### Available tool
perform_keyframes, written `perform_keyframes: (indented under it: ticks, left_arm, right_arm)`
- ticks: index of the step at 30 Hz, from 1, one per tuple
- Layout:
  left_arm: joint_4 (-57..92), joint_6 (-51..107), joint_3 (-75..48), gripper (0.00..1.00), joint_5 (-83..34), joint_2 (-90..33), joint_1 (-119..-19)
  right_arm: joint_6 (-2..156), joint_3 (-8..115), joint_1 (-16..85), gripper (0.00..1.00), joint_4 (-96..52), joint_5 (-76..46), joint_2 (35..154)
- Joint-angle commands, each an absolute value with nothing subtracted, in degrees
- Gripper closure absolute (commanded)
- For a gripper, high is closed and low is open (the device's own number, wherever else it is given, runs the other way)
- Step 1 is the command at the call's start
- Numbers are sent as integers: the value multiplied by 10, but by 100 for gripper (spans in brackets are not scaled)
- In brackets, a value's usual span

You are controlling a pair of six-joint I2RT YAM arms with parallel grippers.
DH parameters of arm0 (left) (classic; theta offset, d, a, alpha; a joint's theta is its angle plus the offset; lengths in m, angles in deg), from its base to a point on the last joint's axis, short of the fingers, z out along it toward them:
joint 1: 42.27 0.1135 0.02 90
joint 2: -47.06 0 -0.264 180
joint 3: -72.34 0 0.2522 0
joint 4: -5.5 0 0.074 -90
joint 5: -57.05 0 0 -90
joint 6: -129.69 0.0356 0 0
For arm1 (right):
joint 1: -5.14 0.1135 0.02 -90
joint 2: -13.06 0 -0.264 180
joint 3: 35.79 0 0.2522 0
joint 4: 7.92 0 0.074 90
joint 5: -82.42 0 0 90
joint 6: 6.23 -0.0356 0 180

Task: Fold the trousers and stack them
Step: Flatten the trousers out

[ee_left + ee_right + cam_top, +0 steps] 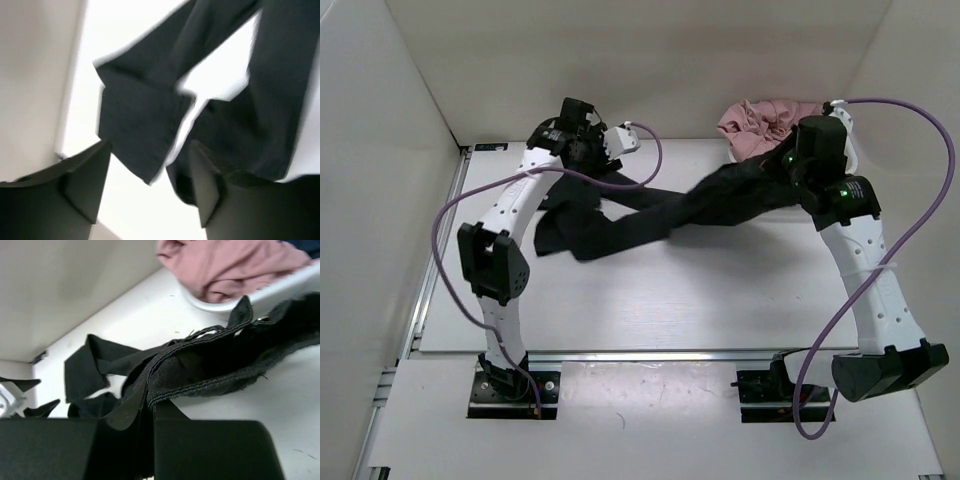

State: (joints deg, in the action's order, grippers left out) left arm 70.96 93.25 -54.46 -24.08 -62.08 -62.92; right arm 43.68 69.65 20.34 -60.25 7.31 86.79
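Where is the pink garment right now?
In the top view, the pink garment lies far right, heaped in the white tub, just beyond the black trousers.

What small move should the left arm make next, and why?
Probably lower the open left claw onto the leg cuff below it and close: the right claw grips the waistband, while the legs of the trousers lie apart and loose.

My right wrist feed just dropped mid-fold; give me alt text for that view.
The right gripper is shut on a seamed edge of the black trousers, which trail away across the white table. Behind them, a pink garment lies heaped in a white tub.
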Motion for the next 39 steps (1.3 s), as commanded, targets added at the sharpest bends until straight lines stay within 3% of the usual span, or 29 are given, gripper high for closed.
perform_keyframes:
  ticks: [1, 2, 3, 5, 6, 8, 10, 13, 19, 26, 32, 36, 38, 39]
  left_arm:
    - [769, 814, -629, 23, -245, -605, -625]
    - [764, 794, -608, 2, -234, -583, -616]
    - [753, 789, -543, 0, -228, -525, -610]
    - [714, 784, -454, 0, -230, -461, -595]
    - [702, 793, -353, 0, -243, -406, -595]
    - [684, 800, -255, 6, -277, -372, -595]
    - [666, 788, -151, 9, -327, -363, -590]
    - [623, 748, -82, 7, -366, -392, -547]
    - [604, 661, -167, 5, -254, -522, -438]
    - [592, 636, -219, 3, -221, -629, -443]
    - [592, 610, -208, 6, -152, -625, -453]
    - [600, 610, -179, 29, -203, -655, -460]
    - [621, 610, -172, 77, -203, -668, -453]
    - [627, 615, -172, 86, -197, -668, -435]
  right_arm:
    - [468, 675, 187, 100, -588, 124, 852]
    - [468, 665, 176, 100, -588, 118, 852]
    - [468, 656, 170, 100, -581, 113, 857]
    - [462, 634, 160, 100, -574, 94, 857]
    - [455, 628, 153, 100, -574, 94, 857]
    - [455, 621, 153, 100, -566, 87, 857]
    - [455, 621, 153, 100, -560, 74, 857]
    - [455, 616, 153, 100, -560, 74, 857]
    - [462, 574, 153, 100, -565, 74, 837]
    - [467, 507, 148, 100, -565, 90, 784]
    - [467, 489, 137, 100, -578, 103, 770]
    - [467, 489, 137, 100, -583, 116, 759]
    - [467, 489, 137, 100, -583, 116, 759]
    - [467, 494, 137, 100, -583, 123, 759]
